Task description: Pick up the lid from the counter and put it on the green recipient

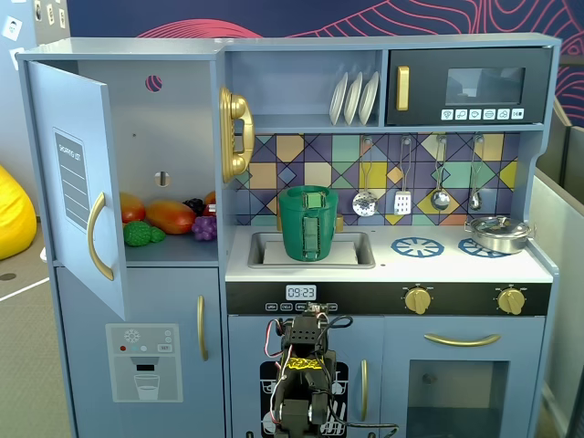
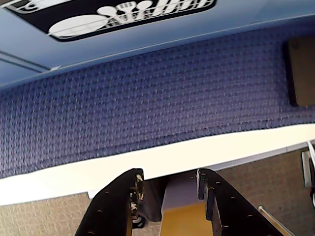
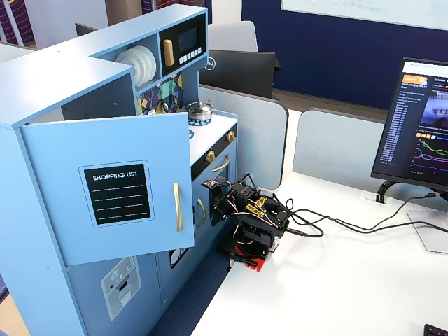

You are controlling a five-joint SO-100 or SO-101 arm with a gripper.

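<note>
The green recipient [image 1: 308,224] is a tall dark-green pot with a lighter front panel. It stands upright in the sink of the toy kitchen. A flat dark-green round piece with a small raised part [image 1: 315,193] sits across its top and looks like the lid. No lid lies on the counter [image 1: 456,265]. My arm [image 1: 306,379] is folded low in front of the kitchen, far below the pot, and also shows in the other fixed view [image 3: 252,224]. In the wrist view my gripper [image 2: 167,178] has its jaws apart and empty, over the white table edge and blue carpet.
A silver metal pot [image 1: 497,234] stands on the right burner and the left burner [image 1: 417,245] is bare. The fridge door [image 1: 87,182] stands open at the left, with toy fruit [image 1: 169,217] inside. A monitor [image 3: 420,129] and cables [image 3: 350,224] are on the white table.
</note>
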